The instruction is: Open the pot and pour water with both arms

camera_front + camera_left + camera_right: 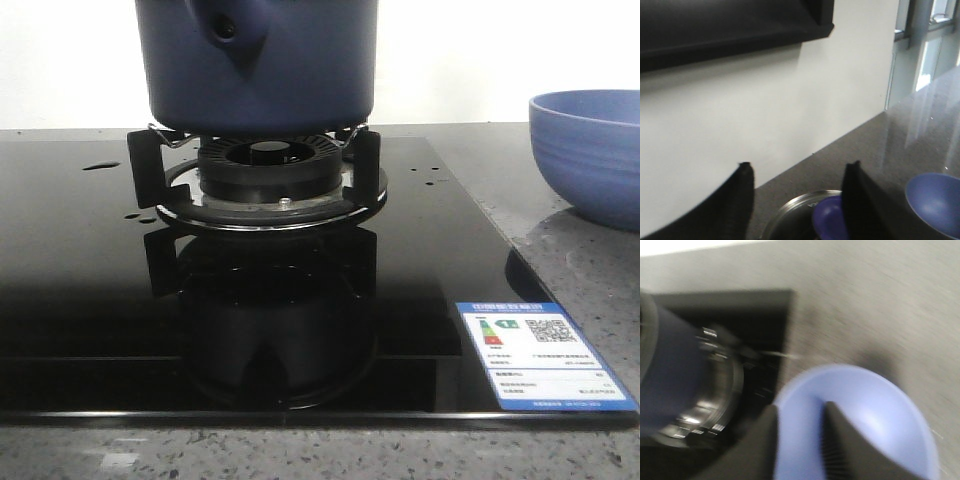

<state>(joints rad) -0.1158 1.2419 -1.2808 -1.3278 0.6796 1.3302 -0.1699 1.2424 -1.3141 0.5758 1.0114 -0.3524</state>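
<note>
Water (100, 165): small glossy drops and a little puddle on the left of the black glass hob (90, 300); a few more specks to the right of the burner. Only the front view shows them.
Pot (258, 62): dark navy, standing on the burner's pan support (145, 165) at the middle of the hob, its handle stub with the round hole facing the camera. Its top is cut off by the frame edge in the front view, so whether it is covered cannot be told there.
Burner (268, 165): black ring and cap under the pot, mirrored in the glass.
Label (540, 352): blue and white sticker at the hob's near right corner.
Light blue bowl (590, 150): on the grey speckled counter (570, 260), to the right of the hob, apart from it.
Front view, arms: neither arm shows.
Left gripper (797, 200): seen only in the left wrist view, raised and angled toward the white wall; its dark fingers (737, 200) stand apart with nothing between them. Beyond the gap lie a shiny metal rim and a small blue rounded part, too cropped to name; the bowl sits farther off on the counter.
Right gripper (800, 440): seen only in the blurred right wrist view, hanging over the bowl's rim, between bowl and pot; fingers parted, gripping nothing. Contact with the bowl cannot be told.
</note>
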